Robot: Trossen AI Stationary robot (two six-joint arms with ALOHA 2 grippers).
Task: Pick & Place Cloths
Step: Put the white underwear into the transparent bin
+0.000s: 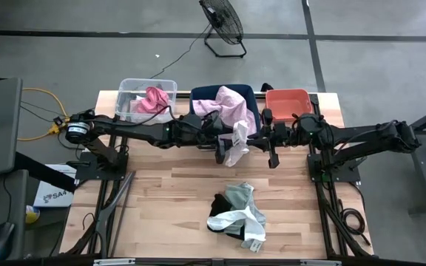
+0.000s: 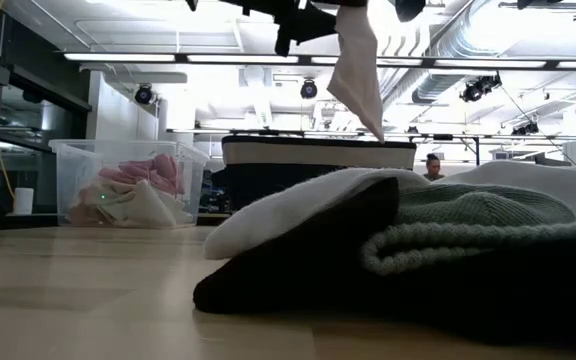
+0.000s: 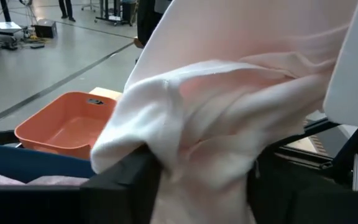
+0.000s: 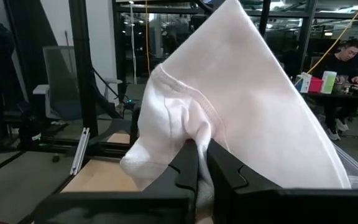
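Observation:
A white cloth (image 1: 237,144) hangs above the table's middle, in front of the navy bin (image 1: 198,96). My left gripper (image 1: 222,145) comes at it from the table's left, and my right gripper (image 1: 266,144) from the right. Only the right one is shut on it. In the low view the white cloth (image 2: 358,70) dangles, and its lower tip reaches down to the level of the navy bin's rim (image 2: 318,142). A light pink cloth (image 1: 228,103) lies in the navy bin. A hot pink cloth (image 1: 154,98) sits in the clear bin (image 1: 128,89). My left gripper (image 3: 197,180) has the white cloth between its two open fingers at a bunched, folded part (image 3: 185,155), several layers thick. It comes level from the table's left. The cloth is lifted clear of the table. My right gripper (image 4: 204,163) pinches the white cloth between its two fingers at a hemmed, gathered fold (image 4: 188,127). It comes level from the table's right. The rest of the cloth (image 4: 260,106) spreads out beyond the fingers, clear of the table.
The coral bin (image 1: 288,102) stands at the far right and holds nothing. A pile of grey, black and white cloths (image 1: 237,214) lies on the near middle of the wooden table (image 1: 161,199). A person sits in the room beyond.

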